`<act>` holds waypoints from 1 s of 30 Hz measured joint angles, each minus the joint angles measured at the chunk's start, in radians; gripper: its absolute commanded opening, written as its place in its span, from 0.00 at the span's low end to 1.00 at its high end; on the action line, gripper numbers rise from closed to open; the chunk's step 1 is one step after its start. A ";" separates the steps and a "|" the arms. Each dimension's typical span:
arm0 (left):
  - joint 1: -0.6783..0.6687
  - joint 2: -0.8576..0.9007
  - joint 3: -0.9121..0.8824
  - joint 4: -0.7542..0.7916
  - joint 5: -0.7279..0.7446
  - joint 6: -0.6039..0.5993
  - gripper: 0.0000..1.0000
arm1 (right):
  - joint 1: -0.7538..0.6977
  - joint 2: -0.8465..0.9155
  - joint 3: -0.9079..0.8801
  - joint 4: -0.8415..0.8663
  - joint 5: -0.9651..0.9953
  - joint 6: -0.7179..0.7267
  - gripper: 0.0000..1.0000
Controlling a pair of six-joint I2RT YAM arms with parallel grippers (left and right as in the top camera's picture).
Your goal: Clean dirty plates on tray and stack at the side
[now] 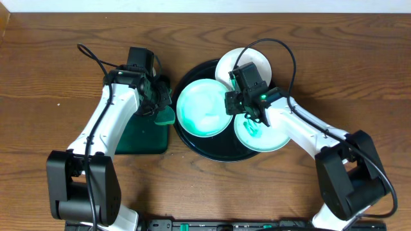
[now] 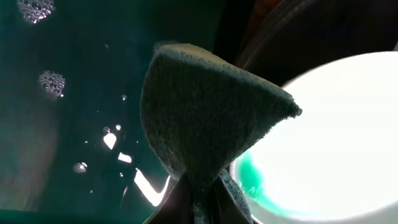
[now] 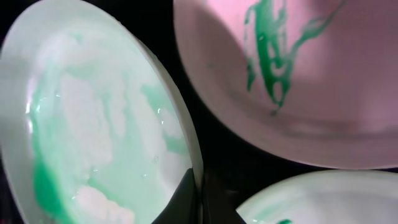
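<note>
On the round black tray (image 1: pixel 220 154) lie two plates, and a third is held up over it. A mint green plate (image 1: pixel 202 109) (image 3: pixel 93 124), covered with foam and green smears, has its right rim pinched by my shut right gripper (image 1: pixel 236 102) (image 3: pixel 199 190). The white plate (image 1: pixel 243 62) (image 3: pixel 298 81) sits at the back with a streak of green paint. The other mint plate (image 1: pixel 262 133) (image 3: pixel 323 199), smeared green, is under my right arm. My left gripper (image 1: pixel 159 104) (image 2: pixel 199 208) is shut on a green sponge (image 1: pixel 166 116) (image 2: pixel 205 106), just left of the foamy plate (image 2: pixel 336 137).
A rectangular dark green tray (image 1: pixel 142 136) (image 2: pixel 56 124) with soapy water and bubbles lies left of the black tray, under the sponge. Bare wood tabletop (image 1: pixel 51 77) spreads to the far left and far right.
</note>
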 measured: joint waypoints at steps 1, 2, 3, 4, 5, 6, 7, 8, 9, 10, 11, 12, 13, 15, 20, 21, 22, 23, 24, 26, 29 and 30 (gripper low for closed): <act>0.000 0.000 0.000 -0.002 0.000 0.000 0.07 | 0.000 -0.011 0.000 -0.005 0.020 -0.011 0.01; 0.000 0.000 0.000 -0.005 0.000 0.000 0.07 | 0.000 -0.025 0.000 -0.010 0.038 -0.024 0.01; 0.000 0.000 0.000 -0.007 0.000 0.000 0.07 | 0.000 -0.036 0.000 -0.011 0.052 -0.035 0.01; 0.000 0.000 0.000 -0.008 0.000 0.000 0.07 | 0.000 -0.052 0.000 -0.014 0.070 -0.050 0.01; 0.000 0.000 0.000 -0.009 0.000 0.000 0.07 | 0.001 -0.071 0.000 -0.016 0.090 -0.067 0.01; 0.000 0.000 0.000 -0.010 0.000 0.000 0.07 | 0.005 -0.090 0.000 -0.018 0.112 -0.081 0.01; 0.000 0.000 0.000 -0.010 0.000 0.000 0.07 | 0.012 -0.108 0.000 -0.019 0.132 -0.094 0.01; 0.000 0.000 0.000 -0.011 0.000 0.000 0.07 | 0.020 -0.127 0.000 -0.021 0.153 -0.108 0.01; 0.000 0.000 0.000 -0.012 0.000 0.000 0.07 | 0.029 -0.148 0.000 -0.023 0.173 -0.123 0.01; 0.000 0.000 0.000 -0.014 0.000 0.000 0.08 | 0.037 -0.166 0.000 -0.024 0.193 -0.140 0.01; 0.000 0.000 0.000 -0.016 0.000 0.000 0.07 | 0.043 -0.184 0.000 -0.026 0.211 -0.156 0.01; 0.000 0.000 0.000 -0.019 0.000 0.000 0.07 | 0.047 -0.198 0.000 -0.027 0.226 -0.172 0.01; 0.000 0.000 0.000 -0.021 0.000 0.000 0.07 | 0.047 -0.210 0.000 -0.029 0.241 -0.188 0.01; 0.000 0.000 0.000 -0.023 0.000 0.000 0.07 | 0.047 -0.235 0.000 -0.038 0.285 -0.238 0.01; 0.000 0.000 0.000 -0.024 0.000 0.000 0.07 | 0.047 -0.247 0.000 -0.063 0.361 -0.321 0.01; 0.000 0.000 0.000 -0.024 0.000 0.000 0.07 | 0.048 -0.247 0.000 -0.066 0.378 -0.341 0.01; 0.000 0.000 0.000 -0.024 0.000 0.001 0.07 | 0.048 -0.247 0.000 -0.070 0.394 -0.359 0.01; 0.000 0.000 0.000 -0.024 0.000 0.001 0.07 | 0.052 -0.247 0.000 -0.071 0.414 -0.381 0.01; 0.000 0.000 0.000 -0.024 0.000 0.001 0.07 | 0.055 -0.247 0.000 -0.071 0.431 -0.397 0.01; 0.000 0.000 0.000 -0.024 0.000 0.002 0.07 | 0.072 -0.247 0.000 -0.071 0.475 -0.449 0.01; 0.000 0.000 0.000 -0.024 0.000 0.002 0.07 | 0.110 -0.247 0.000 -0.065 0.540 -0.518 0.01; 0.000 0.000 0.000 -0.024 0.000 0.003 0.07 | 0.125 -0.247 0.000 -0.061 0.566 -0.544 0.01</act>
